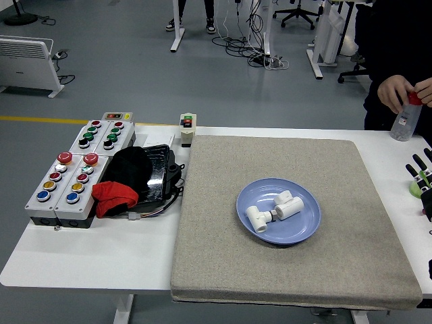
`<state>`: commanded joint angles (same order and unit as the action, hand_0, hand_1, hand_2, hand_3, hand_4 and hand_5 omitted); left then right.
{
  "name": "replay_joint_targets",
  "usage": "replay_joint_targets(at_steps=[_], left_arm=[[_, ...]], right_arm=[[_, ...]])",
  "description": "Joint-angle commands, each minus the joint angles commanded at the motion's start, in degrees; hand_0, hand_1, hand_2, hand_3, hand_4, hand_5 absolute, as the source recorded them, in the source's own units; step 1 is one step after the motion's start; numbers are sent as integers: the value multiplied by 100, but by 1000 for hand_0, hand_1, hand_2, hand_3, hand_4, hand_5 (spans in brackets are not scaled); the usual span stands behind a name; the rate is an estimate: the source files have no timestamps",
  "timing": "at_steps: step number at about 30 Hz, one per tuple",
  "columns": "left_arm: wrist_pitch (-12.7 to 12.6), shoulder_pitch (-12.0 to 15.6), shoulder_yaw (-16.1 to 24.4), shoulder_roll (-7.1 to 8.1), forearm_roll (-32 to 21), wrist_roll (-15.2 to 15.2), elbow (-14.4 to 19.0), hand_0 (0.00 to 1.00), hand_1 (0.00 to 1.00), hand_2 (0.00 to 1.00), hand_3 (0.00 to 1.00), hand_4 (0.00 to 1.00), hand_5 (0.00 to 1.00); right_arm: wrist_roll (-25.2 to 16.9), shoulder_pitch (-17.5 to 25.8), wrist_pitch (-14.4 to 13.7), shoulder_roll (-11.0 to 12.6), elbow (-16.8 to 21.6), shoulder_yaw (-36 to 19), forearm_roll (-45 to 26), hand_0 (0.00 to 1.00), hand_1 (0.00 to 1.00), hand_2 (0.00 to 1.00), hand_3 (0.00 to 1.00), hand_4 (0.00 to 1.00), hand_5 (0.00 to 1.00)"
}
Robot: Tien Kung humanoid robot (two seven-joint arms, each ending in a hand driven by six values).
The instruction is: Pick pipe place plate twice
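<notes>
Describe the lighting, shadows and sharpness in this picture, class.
Head view: even, soft light, no glare; the white pipe casts only a faint shadow in the blue plate; table objects are sharp; the right hand is cut off by the frame's edge.

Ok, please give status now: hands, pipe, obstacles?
Right hand at table's right edge, fingers spread, empty. White plastic pipe pieces lying in round blue plate. Nothing blocking.

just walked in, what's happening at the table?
Two white pipe fittings lie in the blue plate on the grey mat, and nothing is touching them. The right hand is at the table's right edge, fingers spread, holding nothing. At the far right corner a person holds a spray bottle.
</notes>
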<state>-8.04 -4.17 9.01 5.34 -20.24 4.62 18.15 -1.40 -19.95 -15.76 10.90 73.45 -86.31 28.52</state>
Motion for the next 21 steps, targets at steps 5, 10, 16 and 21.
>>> replay_joint_targets(at_steps=[5, 10, 16, 21], left_arm=[[-1, 4, 13, 0, 3, 4, 1, 709, 696, 732, 697, 403, 998], [-3, -5, 32, 4, 16, 8, 3, 709, 697, 733, 697, 402, 998], [1, -15, 19, 5, 7, 8, 2, 709, 696, 733, 697, 402, 998], [1, -11, 17, -1, -1, 15, 3, 708, 696, 733, 697, 403, 998]], right_arm=[[6, 20, -26, -7, 8, -34, 17, 828, 782, 865, 815, 540, 514], [11, 3, -35, -7, 10, -53, 20, 825, 782, 862, 814, 534, 522], [19, 9, -59, -3, 0, -71, 12, 825, 781, 860, 811, 534, 521], [19, 31, -72, -15, -6, -79, -22, 825, 780, 860, 811, 530, 527]])
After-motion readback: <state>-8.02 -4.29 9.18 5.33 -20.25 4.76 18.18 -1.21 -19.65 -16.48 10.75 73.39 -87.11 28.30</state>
